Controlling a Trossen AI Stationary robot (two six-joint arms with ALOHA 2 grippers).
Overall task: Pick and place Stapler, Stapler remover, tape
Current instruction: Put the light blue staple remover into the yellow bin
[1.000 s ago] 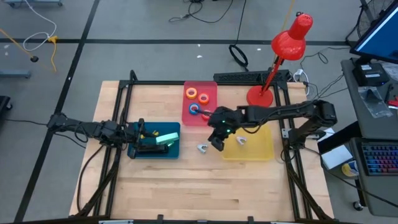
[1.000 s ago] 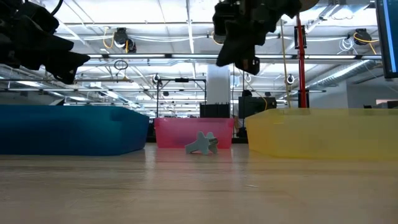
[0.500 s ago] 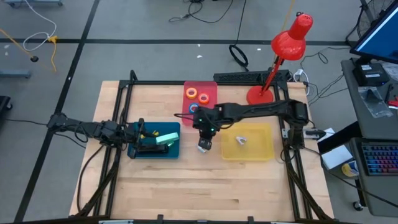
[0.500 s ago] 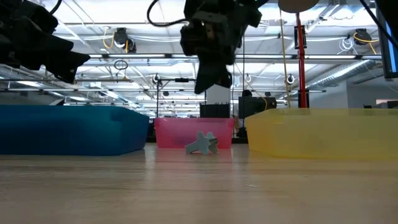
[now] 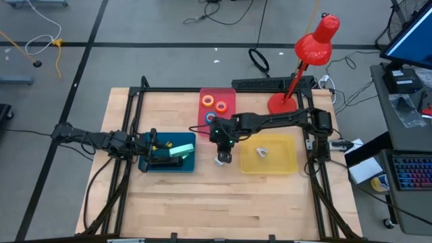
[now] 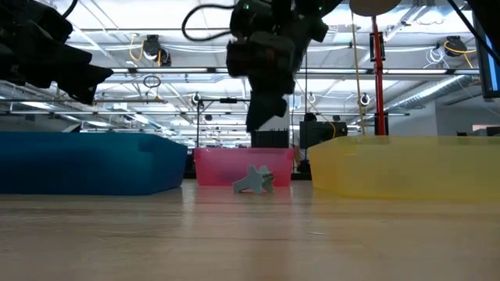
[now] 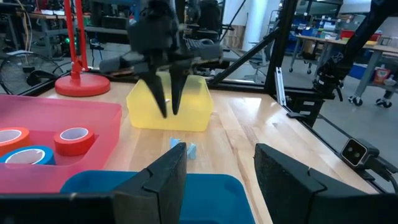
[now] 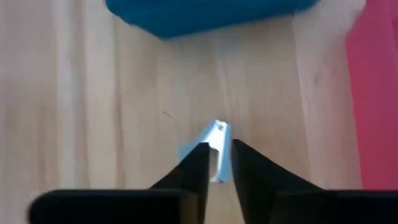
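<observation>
**Three trays on the table, one staple remover outside them**

Three trays are set on the wooden table (image 5: 169, 196). The blue tray (image 5: 177, 164) lies on the left side, and a light green item (image 5: 180, 150) with a yellow piece beside it is seen inside; what these are cannot be told, since the left gripper (image 5: 154, 156) is held over the tray and hides part of it. Its fingers (image 7: 158, 186) are spread apart in the left wrist view, and nothing is seen between them.

The pink tray (image 5: 228, 101) stands toward the far edge of the table. The tape is kept here: an orange roll (image 5: 207, 102) and a red roll (image 5: 220, 105) lie side by side, and a blue roll (image 5: 210, 118) lies nearer the middle, partly covered by the right arm. A yellow roll is not made out.

The yellow tray (image 5: 283, 159) is placed on the right, and one pale staple remover (image 5: 261, 151) is lying inside it.

A second pale staple remover (image 6: 254, 179) rests on the bare wood between the blue and yellow trays, in front of the pink tray. The right gripper (image 5: 225, 152) is hung directly above it, pointing down. In the right wrist view its fingers (image 8: 191, 168) are parted narrowly, with the remover showing in the gap; in the low view the fingertips are held clear above the remover, so nothing is gripped.

A red desk lamp (image 5: 305, 57) stands beyond the yellow tray.
</observation>
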